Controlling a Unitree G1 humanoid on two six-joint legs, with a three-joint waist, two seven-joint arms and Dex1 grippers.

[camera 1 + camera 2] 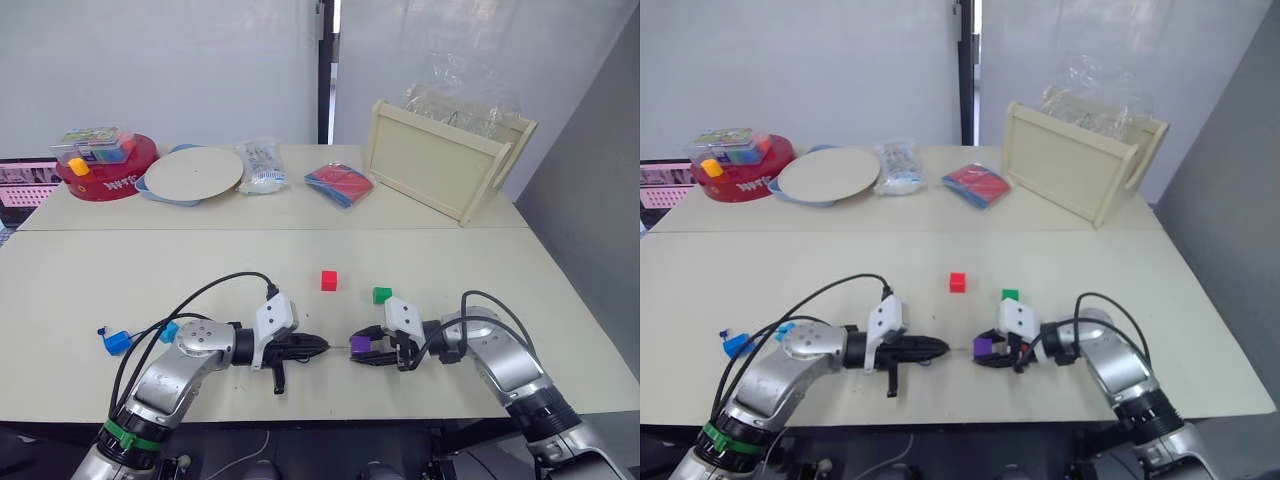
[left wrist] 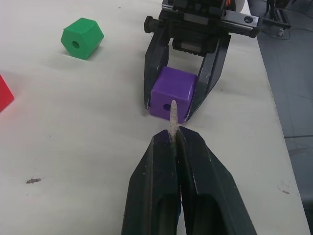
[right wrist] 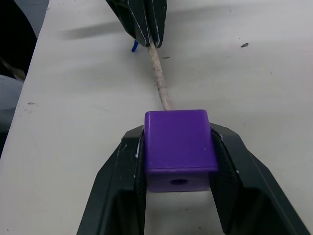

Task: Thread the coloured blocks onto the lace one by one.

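My right gripper point(image 3: 178, 134) is shut on a purple block point(image 3: 180, 147), held low over the table with its hole facing the left arm. Opposite it, my left gripper point(image 2: 172, 134) is shut on the lace; its pale stiff tip point(image 2: 172, 115) sticks out and reaches the block's face just beside the hole. I cannot tell whether the tip is inside. A red block point(image 1: 329, 280) and a green block point(image 1: 382, 295) lie just beyond the grippers. Two blue blocks point(image 1: 118, 342) point(image 1: 168, 331) lie at the left by my left arm.
Along the far side of the table stand a red round tub point(image 1: 105, 175) with a clear box on it, a pale plate point(image 1: 193, 172), a clear packet point(image 1: 262, 165), a flat red-and-blue packet point(image 1: 338, 183) and a tilted wooden tray point(image 1: 440, 160) holding a plastic bag.
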